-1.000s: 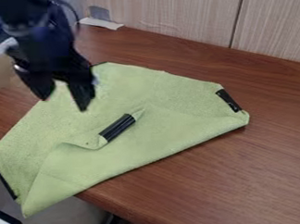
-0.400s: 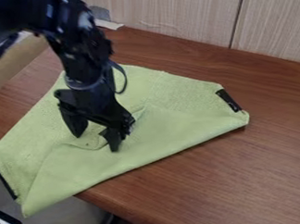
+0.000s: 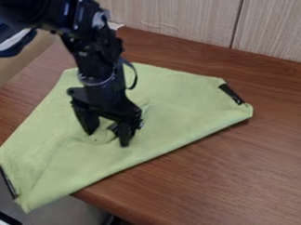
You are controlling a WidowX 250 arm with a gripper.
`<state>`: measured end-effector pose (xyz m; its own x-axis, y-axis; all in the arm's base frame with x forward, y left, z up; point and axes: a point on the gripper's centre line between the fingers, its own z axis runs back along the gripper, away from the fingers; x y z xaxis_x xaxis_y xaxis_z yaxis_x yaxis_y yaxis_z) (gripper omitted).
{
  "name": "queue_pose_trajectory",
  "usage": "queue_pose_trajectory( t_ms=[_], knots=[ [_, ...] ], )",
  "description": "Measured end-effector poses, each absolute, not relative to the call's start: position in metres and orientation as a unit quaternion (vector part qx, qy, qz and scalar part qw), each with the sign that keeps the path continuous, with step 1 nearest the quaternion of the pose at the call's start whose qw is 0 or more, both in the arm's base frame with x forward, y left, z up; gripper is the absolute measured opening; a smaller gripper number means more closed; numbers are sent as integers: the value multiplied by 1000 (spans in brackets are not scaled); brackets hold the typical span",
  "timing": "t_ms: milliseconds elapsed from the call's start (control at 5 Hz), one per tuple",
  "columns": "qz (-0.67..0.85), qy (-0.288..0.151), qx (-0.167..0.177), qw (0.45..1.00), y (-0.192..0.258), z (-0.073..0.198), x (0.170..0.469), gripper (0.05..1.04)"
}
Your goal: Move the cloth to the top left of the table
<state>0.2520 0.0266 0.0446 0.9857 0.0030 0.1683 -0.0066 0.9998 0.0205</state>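
The gripper (image 3: 108, 138) is down on the middle-left part of the green cloth (image 3: 177, 99), its fingers apart. Between and behind them, a fold of the cloth with a black strip partly shows, the rest of it hidden by the gripper. The cloth lies spread and rumpled over the left half of the wooden table (image 3: 242, 176). Its lower-left corner hangs past the front edge. A black tab (image 3: 231, 94) marks its right end, another (image 3: 8, 181) its left end.
A pale wood-grain panel (image 3: 174, 16) rises behind the table. Dark and blue items (image 3: 11, 40) stand beyond the upper-left edge, and a grey surface (image 3: 63, 215) lies below the front edge.
My gripper came down from the upper left onto the cloth, then moved slightly right and up in view. The cloth's left and right ends have shifted a little the same way.
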Motion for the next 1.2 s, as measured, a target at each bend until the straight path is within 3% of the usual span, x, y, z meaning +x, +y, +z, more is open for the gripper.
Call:
queue_pose_trajectory(
  t_ms=[800,1200],
  knots=[
    [1,-119,4,993,26,47,357,1001],
    [-5,-104,9,995,28,48,358,1001]
  ],
)
